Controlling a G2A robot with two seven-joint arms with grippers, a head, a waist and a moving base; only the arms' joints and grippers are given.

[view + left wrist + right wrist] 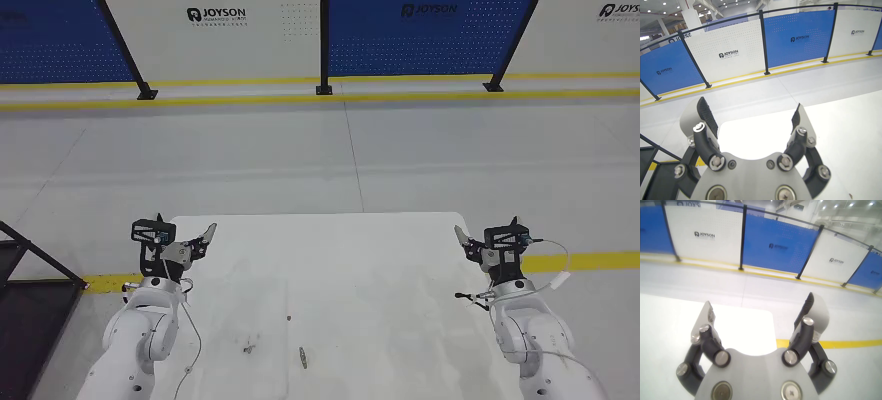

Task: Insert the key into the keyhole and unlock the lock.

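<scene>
On the white table (350,260), near its front edge, lie two small items. One is a slim dark piece (302,357) that looks like the key. The other is a small greyish object (248,346), possibly the lock, too small to tell. My left gripper (205,238) (750,103) hovers open over the table's far left corner with nothing between its fingers. Over the far right corner my right gripper (462,238) (759,298) is open too and holds nothing. Both grippers are far from the two items.
A tiny dark speck (289,318) lies mid-table. A black frame (30,262) stands off the table's left side. Blue and white fence panels (420,35) close off the floor behind, along yellow floor lines (300,100).
</scene>
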